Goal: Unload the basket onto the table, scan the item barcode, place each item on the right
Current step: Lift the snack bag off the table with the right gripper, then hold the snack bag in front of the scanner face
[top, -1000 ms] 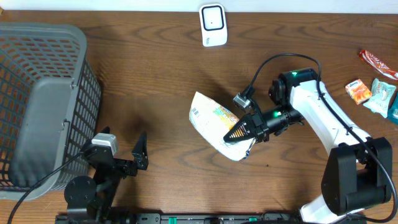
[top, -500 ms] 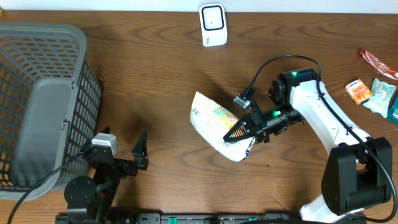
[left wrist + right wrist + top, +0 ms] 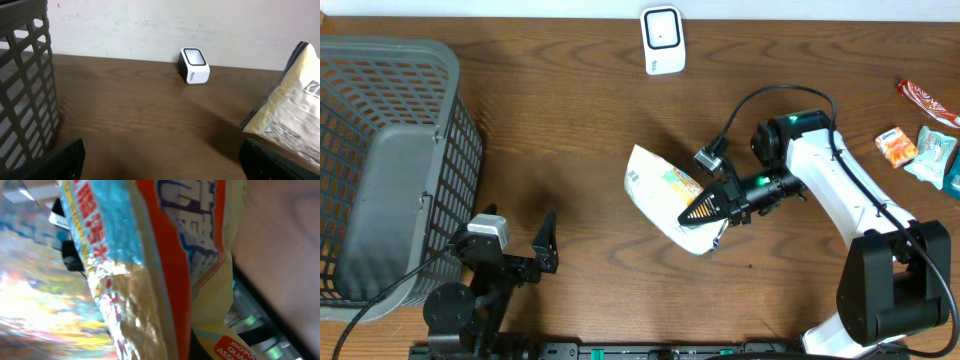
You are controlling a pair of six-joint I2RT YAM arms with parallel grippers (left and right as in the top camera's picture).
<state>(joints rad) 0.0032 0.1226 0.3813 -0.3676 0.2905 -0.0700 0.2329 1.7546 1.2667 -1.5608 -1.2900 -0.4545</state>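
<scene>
Overhead: crumpled cream snack bag (image 3: pixel 656 190), possibly foil

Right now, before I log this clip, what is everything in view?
basket: one, grey, table's left side
scanner: one, white, far edge, centre
bag: one, cream, centre
red packet: one, red, right edge
orange packet: one, orange, right edge
teal packets: two, teal, right edge
table: one, brown wood, under everything
left end effector: one, black, open, beside basket
right end effector: one, black, shut on bag
</scene>
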